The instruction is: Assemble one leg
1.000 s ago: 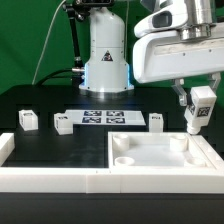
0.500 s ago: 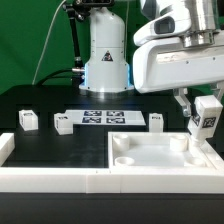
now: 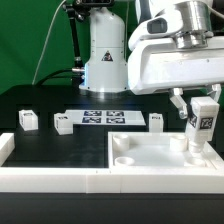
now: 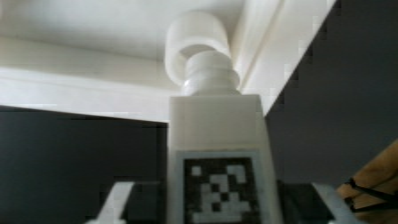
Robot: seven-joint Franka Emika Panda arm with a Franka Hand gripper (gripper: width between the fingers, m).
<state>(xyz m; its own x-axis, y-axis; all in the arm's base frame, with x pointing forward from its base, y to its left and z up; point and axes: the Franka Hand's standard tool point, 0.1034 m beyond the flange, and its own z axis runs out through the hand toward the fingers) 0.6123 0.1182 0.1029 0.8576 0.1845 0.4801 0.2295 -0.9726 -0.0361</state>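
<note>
My gripper (image 3: 203, 106) is shut on one white leg (image 3: 203, 123) with a black-and-white tag on its face. It holds the leg upright at the exterior view's right, just above the near right corner of the large white panel (image 3: 150, 156). In the wrist view the leg (image 4: 217, 150) fills the middle between my fingers (image 4: 125, 200). Its round tip points at a round corner socket (image 4: 199, 35) of the panel. Three more legs (image 3: 28, 119) (image 3: 64, 124) (image 3: 156, 121) stand on the black table.
The marker board (image 3: 103, 118) lies flat between the loose legs, before the arm's white base (image 3: 105, 60). A white rail (image 3: 50, 178) runs along the table's front edge, with a short end piece (image 3: 6, 148) at the exterior view's left.
My gripper has moved lower with the leg. The leg now stands more upright over the panel's near right corner.
</note>
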